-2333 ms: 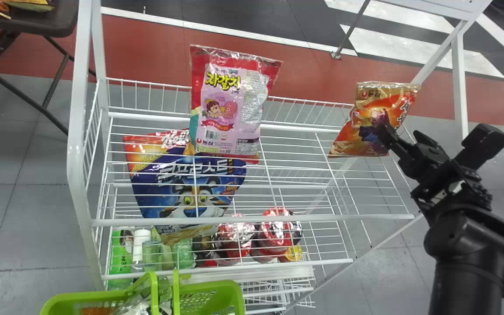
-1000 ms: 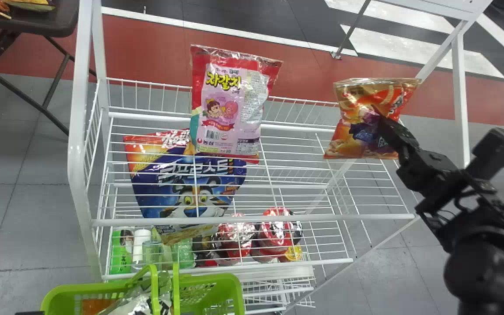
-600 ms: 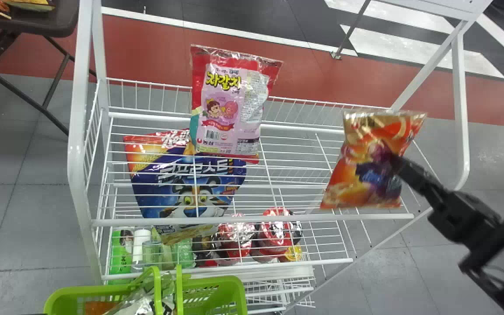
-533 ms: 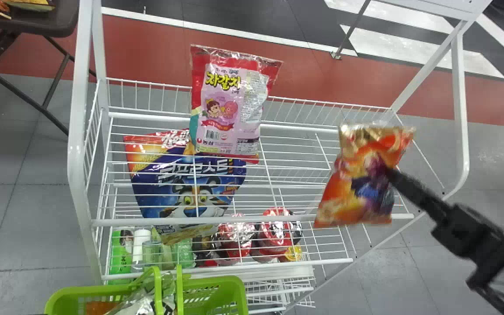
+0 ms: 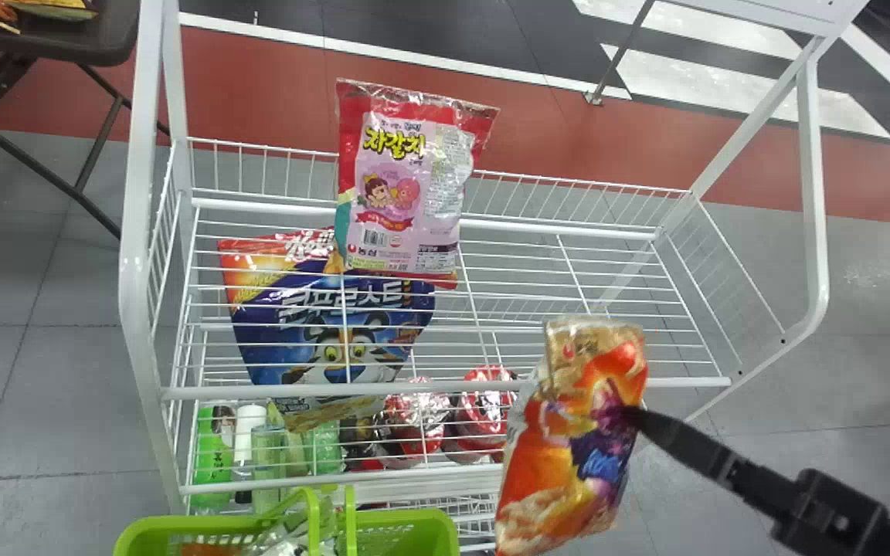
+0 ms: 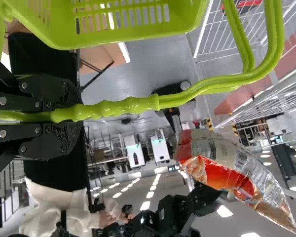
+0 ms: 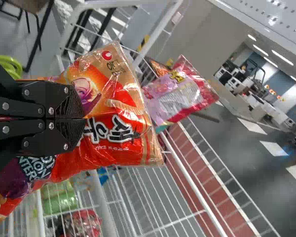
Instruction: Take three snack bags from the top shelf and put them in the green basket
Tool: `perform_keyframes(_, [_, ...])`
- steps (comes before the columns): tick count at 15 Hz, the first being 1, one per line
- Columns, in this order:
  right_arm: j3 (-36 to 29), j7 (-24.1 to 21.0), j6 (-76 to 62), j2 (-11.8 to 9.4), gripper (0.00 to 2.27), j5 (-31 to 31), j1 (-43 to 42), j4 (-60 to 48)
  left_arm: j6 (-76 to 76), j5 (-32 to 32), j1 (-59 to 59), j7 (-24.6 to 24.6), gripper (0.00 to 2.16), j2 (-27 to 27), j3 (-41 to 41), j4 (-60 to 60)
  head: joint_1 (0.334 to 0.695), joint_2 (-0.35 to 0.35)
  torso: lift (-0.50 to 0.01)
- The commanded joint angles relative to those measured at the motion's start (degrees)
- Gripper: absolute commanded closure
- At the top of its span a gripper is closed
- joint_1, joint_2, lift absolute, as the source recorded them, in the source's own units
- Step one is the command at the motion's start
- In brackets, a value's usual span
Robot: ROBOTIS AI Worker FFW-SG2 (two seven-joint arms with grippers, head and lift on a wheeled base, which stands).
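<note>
- Orange-and-gold snack bag [image 5: 568, 455] is in my right gripper [image 5: 629, 417], raised on the near side of the rack, to the right of the green basket [image 5: 445, 533].
- I see a gold top end, a glossy orange-red front with a purple patch, and printed snack pieces toward the bottom; its back is silvery with a barcode, and the wrap is creased.
- It's tilted, the gold end leaning right in my head view.
- My right jaws are pinching the bag by its side, partway down, well below the gold end.
- My left jaws are clamped around the basket's handle [image 6: 118, 107]; I have that left gripper [image 6: 71, 116] level with the grip section.
- In my head view the bag's upper part overlaps the white front rail [image 5: 445, 388], so I can't judge the clearance there.
- Between bag and basket rim I get a narrow gap.
- Pink-and-red snack bag [image 5: 402, 193] stands at the back rail, well apart from mine, with wide room to its right up to the side rail [image 5: 742, 270].
</note>
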Motion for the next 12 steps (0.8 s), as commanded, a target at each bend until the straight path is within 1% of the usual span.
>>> perform_keyframes(1, [5.43,0.41,0.66,0.23,2.17,0.61,3.61,4.2,0.0,-0.06,0.26,-0.03,2.14,0.08,-0.08,-0.09,0.695,-0.35,-0.044])
perform_keyframes(4, [12.29,0.5,0.66,0.23,2.17,4.04,6.16,8.68,-0.17,-0.06,0.61,-0.12,2.14,0.17,0.1,-0.53,0.695,-0.35,-0.044])
perform_keyframes(6, [17.38,0.41,0.66,0.23,2.17,5.1,7.74,12.55,-0.53,0.03,0.88,-0.3,2.14,0.17,0.45,-0.88,0.695,-0.35,-0.044])
perform_keyframes(9, [25.64,-1.26,0.66,0.23,2.17,9.67,8.71,17.82,-0.53,0.03,0.88,-0.38,2.14,0.08,0.45,-1.23,0.695,-0.35,-0.044])
perform_keyframes(10, [28.02,-2.75,0.01,0.23,2.17,10.37,8.71,20.54,-0.53,0.03,0.88,-0.47,2.14,0.08,0.54,-1.32,0.695,-0.35,-0.044])
perform_keyframes(12, [31.8,-5.3,-7.37,0.23,2.17,11.95,8.71,24.41,-0.7,0.03,1.05,-0.56,2.14,0.17,0.71,-1.58,0.695,-0.35,-0.044])
